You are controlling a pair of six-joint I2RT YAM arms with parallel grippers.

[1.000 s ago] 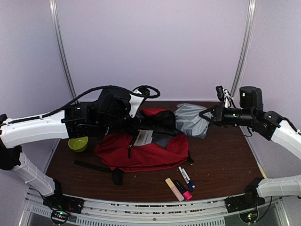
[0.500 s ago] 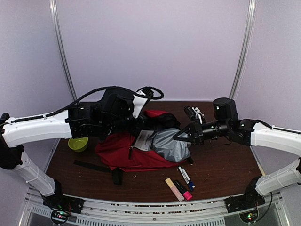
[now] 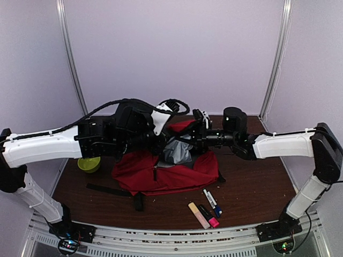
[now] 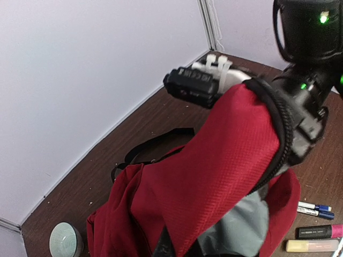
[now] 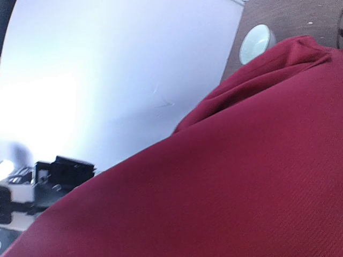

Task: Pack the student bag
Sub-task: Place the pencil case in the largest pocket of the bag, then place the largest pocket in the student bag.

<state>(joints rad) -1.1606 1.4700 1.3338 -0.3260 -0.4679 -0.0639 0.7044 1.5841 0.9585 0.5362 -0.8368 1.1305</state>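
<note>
The red student bag [image 3: 161, 174] lies mid-table with its mouth facing right. My left gripper [image 3: 159, 143] is shut on the bag's upper flap [image 4: 214, 160] and holds it raised; only dark finger tips [image 4: 166, 249] show under the fabric. My right gripper [image 3: 187, 140] reaches into the mouth from the right, shut on a grey pouch [image 3: 179, 152]. That grey pouch [image 4: 244, 225] sits under the raised flap. Red bag fabric [image 5: 241, 176] fills the right wrist view and hides the fingers.
A green bowl [image 3: 89, 164] sits left of the bag. Markers and highlighters [image 3: 206, 209] lie near the front edge, right of centre. A black strap [image 3: 110, 190] trails from the bag's front left. The enclosure walls stand close behind.
My right arm has swung left from the back right, carrying the grey pouch into the bag's mouth. The left gripper has kept the flap raised.
</note>
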